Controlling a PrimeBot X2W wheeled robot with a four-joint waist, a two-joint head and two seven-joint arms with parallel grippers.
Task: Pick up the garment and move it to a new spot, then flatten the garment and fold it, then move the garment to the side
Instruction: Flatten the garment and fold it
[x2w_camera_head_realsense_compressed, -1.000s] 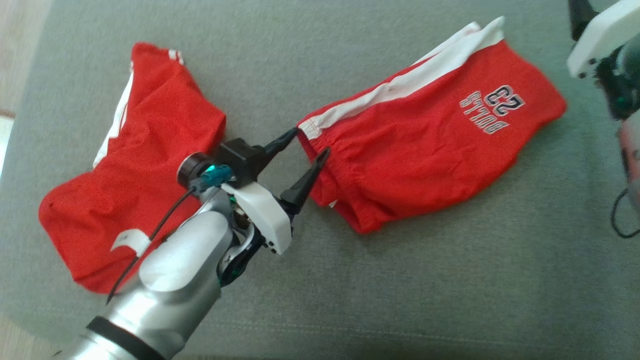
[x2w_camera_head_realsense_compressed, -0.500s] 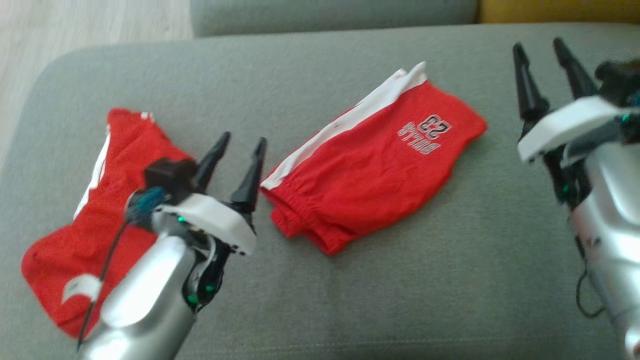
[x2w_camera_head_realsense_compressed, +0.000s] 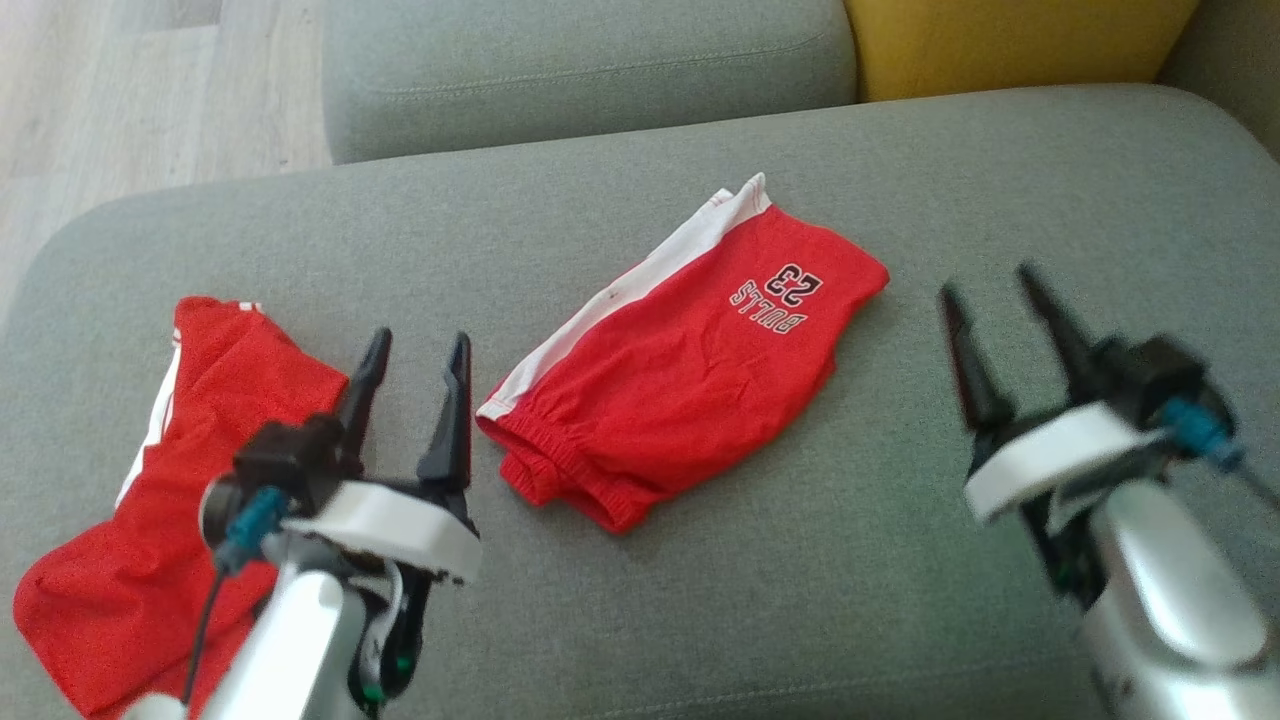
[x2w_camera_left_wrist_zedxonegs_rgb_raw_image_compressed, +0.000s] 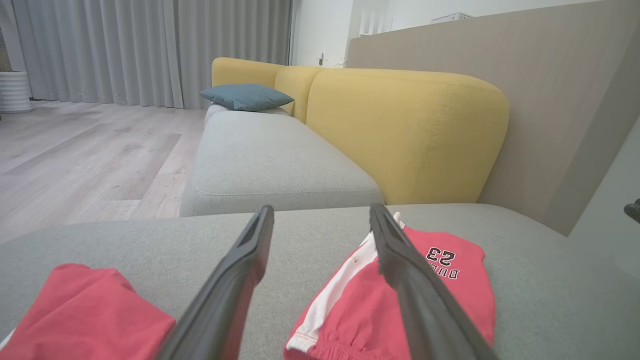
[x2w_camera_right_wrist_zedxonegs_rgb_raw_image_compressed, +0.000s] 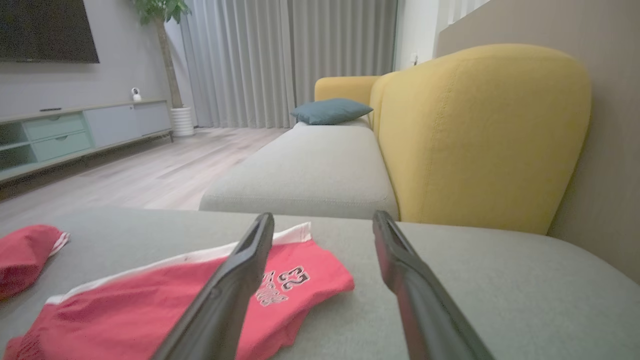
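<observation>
Lying just beside open left pincer (x2w_camera_head_realsense_compressed: 419, 340): numbered shorts (x2w_camera_head_realsense_compressed: 680, 380).

right gripper (x2w_camera_right_wrist_zedxonegs_rgb_raw_image_compressed: 322, 216): two dark fingers rising from bottom centre, spread wide | red shorts (x2w_camera_right_wrist_zedxonegs_rgb_raw_image_compressed: 150, 310): lower left, lying on grey sofa seat (x2w_camera_right_wrist_zedxonegs_rgb_raw_image_compressed: 500, 290), white side stripe, "23" print partly behind left finger | second red garment (x2w_camera_right_wrist_zedxonegs_rgb_raw_image_compressed: 25, 255): left edge, apart from shorts | yellow backrest (x2w_camera_right_wrist_zedxonegs_rgb_raw_image_compressed: 480, 135): right of centre | teal cushion (x2w_camera_right_wrist_zedxonegs_rgb_raw_image_compressed: 330, 110): upper centre, far end
</observation>
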